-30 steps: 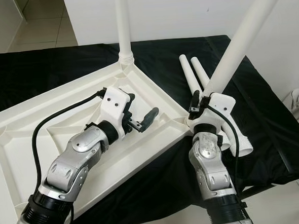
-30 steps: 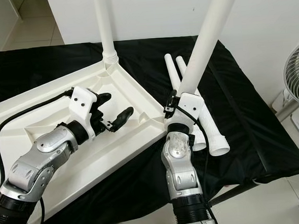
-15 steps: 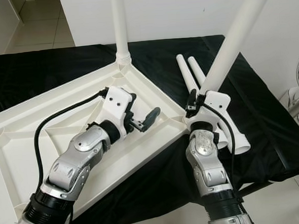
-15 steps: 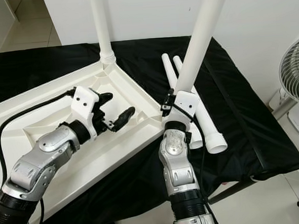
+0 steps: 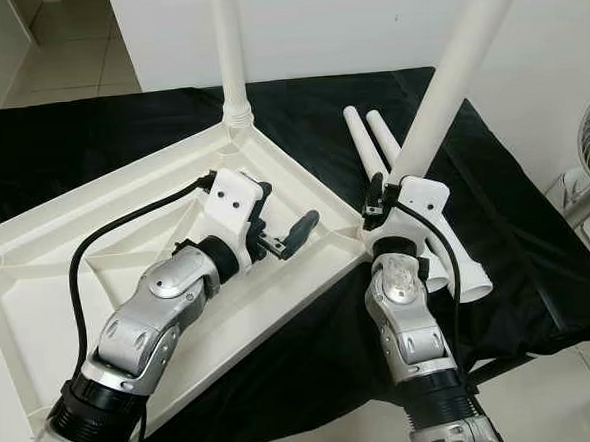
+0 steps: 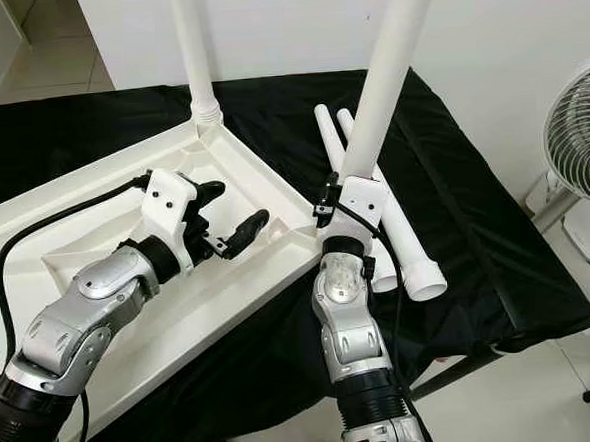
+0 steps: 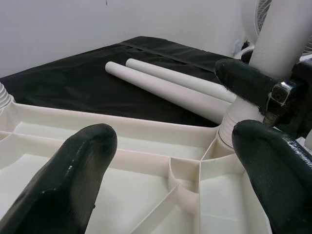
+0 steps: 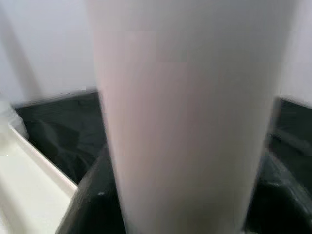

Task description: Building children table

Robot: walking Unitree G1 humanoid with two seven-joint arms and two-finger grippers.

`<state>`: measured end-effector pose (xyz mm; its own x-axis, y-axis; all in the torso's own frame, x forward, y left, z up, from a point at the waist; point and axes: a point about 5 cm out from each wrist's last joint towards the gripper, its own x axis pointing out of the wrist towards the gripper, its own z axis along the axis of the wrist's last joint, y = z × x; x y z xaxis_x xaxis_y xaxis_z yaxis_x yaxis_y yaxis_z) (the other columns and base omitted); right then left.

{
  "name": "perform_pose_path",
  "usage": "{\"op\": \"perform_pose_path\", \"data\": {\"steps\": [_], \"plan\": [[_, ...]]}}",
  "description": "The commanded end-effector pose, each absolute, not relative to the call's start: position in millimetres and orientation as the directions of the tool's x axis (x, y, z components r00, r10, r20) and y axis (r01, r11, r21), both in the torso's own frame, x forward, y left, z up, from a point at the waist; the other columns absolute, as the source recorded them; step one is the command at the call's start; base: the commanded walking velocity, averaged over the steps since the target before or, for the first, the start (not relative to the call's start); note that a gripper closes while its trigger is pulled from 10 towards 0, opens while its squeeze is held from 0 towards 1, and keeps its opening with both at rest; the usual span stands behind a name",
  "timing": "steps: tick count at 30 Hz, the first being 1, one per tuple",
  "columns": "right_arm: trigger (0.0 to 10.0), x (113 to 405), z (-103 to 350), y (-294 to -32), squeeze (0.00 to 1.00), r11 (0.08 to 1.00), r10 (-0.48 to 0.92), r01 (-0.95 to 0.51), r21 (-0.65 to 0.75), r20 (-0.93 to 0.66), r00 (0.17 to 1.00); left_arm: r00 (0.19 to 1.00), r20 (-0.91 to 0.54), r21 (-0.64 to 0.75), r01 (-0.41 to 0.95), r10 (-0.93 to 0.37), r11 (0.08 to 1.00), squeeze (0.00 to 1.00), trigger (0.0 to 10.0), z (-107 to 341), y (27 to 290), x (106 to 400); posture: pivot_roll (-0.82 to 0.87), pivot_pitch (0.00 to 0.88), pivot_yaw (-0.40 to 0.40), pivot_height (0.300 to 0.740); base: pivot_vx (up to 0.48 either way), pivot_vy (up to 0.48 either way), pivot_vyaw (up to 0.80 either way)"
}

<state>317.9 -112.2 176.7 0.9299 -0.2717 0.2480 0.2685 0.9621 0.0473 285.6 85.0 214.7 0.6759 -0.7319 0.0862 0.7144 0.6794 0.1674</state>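
Lying upside down on the black-draped counter (image 5: 538, 266), the white tabletop (image 5: 125, 221) is showing its ribbed underside, with shallow walled compartments that are holding nothing. One leg (image 5: 229, 55) is standing upright in the socket at the tabletop's far corner. A second leg (image 5: 456, 66) is rising at a slant from the corner socket nearest the counter's right side, and the right end effector (image 5: 392, 197) is gripping it close to its base, its black fingers (image 8: 87, 204) closing around the tube on both sides in the right wrist view. The left end effector (image 5: 280, 227) is hovering over the tabletop's underside near that same corner, its fingers (image 7: 73, 180) spread wide and holding nothing. Two spare legs (image 5: 371, 146) are lying side by side on the counter's cloth just beyond the tabletop's right edge, running from the far edge toward the near right. A fan (image 6: 575, 134) is standing off the counter's right edge.
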Motion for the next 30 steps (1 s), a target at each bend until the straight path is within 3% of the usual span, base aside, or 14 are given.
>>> {"op": "perform_pose_path", "data": {"steps": [1,2,21,22,25,29,30], "plan": [[10.0,316.2,146.2,-122.6,0.81,0.953,-0.302,0.303,0.005,0.117,0.946,0.561,0.066,0.175,0.808,-0.825,0.563,0.00,10.0,211.8,78.5,280.0,-0.02,0.163,0.012,0.740,0.000,0.000,0.00],[10.0,316.1,147.0,-122.6,1.00,0.954,-0.299,0.301,0.005,0.124,0.946,0.561,0.066,0.175,0.808,-0.825,0.563,0.00,10.0,211.9,78.4,280.0,-0.02,0.163,0.012,0.740,0.000,0.000,0.00],[10.0,316.6,158.1,-120.9,1.00,0.977,-0.211,0.211,0.023,0.212,0.954,0.554,0.071,0.178,0.811,-0.829,0.557,0.00,10.0,212.7,77.1,279.5,-0.02,0.149,0.014,0.740,0.000,0.000,0.00],[10.0,315.2,165.8,-122.3,0.00,0.984,-0.177,0.176,0.031,0.270,0.946,0.554,0.071,0.179,0.811,-0.829,0.557,0.00,10.0,212.5,77.3,279.4,-0.02,0.148,0.014,0.740,0.000,0.000,0.00],[10.0,314.6,168.6,-122.9,0.00,0.986,-0.167,0.163,0.040,0.289,0.943,0.554,0.070,0.180,0.811,-0.829,0.557,0.00,10.0,212.5,77.4,279.5,-0.02,0.148,0.014,0.740,0.000,0.000,0.00],[10.0,314.7,188.8,-142.2,0.00,0.987,-0.159,0.140,0.078,0.387,0.908,0.555,0.071,0.177,0.811,-0.829,0.558,0.00,10.0,212.4,77.6,279.5,-0.02,0.147,0.014,0.740,0.000,0.000,0.00],[0.0,314.9,197.3,-152.0,0.00,0.986,-0.163,0.136,0.093,0.425,0.891,0.555,0.071,0.176,0.811,-0.829,0.558,0.00,10.0,212.2,77.6,279.4,-0.03,0.147,0.017,0.740,0.000,0.000,0.00]]}}
